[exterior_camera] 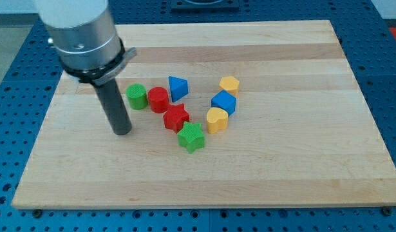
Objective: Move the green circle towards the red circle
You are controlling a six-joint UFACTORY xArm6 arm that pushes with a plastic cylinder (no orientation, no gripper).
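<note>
The green circle (136, 96) stands on the wooden board (281, 161), just left of the red circle (158, 99), nearly touching it. My tip (122, 131) rests on the board below and a little left of the green circle, apart from it. The rod rises from there to the grey arm body at the view's top left.
A blue triangle (178, 87) sits right of the red circle. A red star (176, 118) and a green star (191, 137) lie below it. A yellow hexagon (229, 84), a blue cube (224, 102) and a yellow heart (216, 120) lie further right.
</note>
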